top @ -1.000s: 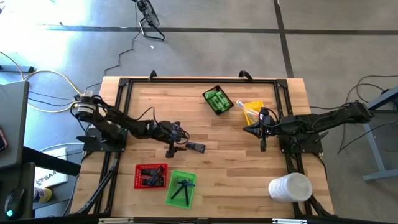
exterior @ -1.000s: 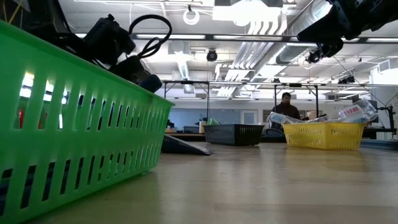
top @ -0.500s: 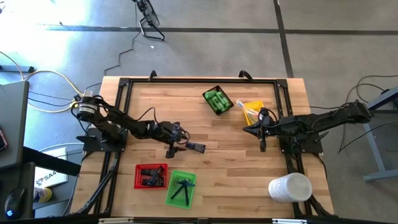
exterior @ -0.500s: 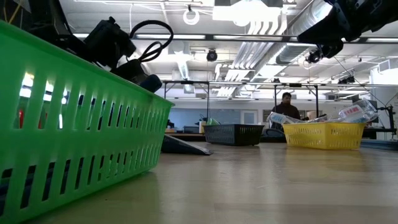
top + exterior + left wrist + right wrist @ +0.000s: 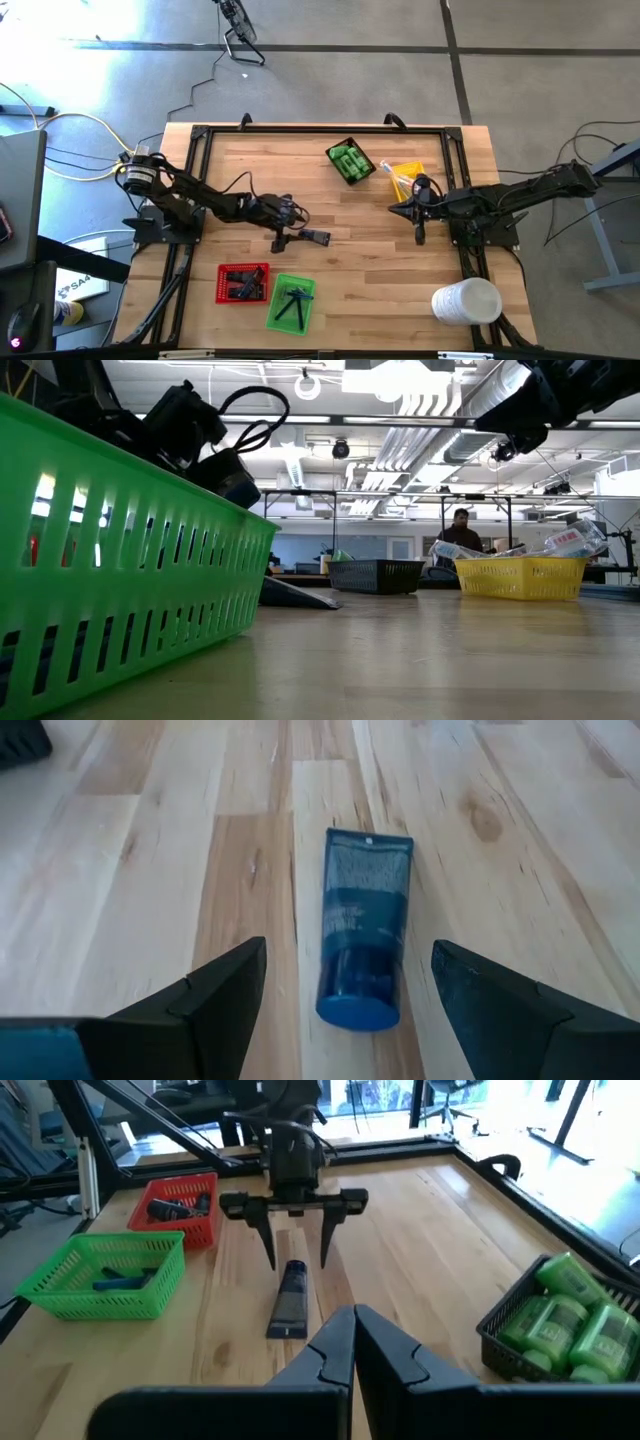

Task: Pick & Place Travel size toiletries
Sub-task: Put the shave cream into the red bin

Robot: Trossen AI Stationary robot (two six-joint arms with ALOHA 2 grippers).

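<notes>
The middle of the worktop point(image 5: 330, 270) is bare wood, broken only by a blue tube point(image 5: 362, 940) lying flat between the spread fingers of the left tool point(image 5: 292, 239), with clear board on either side of it. At seven o'clock the red tray point(image 5: 243, 283) and green tray point(image 5: 291, 302) sit just beside each other. At one o'clock the black tray point(image 5: 351, 161) and yellow tray point(image 5: 405, 177) crowd the shut right tool point(image 5: 397, 208). A white cylinder point(image 5: 466, 301) blocks five o'clock.

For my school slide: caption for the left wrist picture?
Open left gripper poised over a blue tube lying on the table.
</notes>
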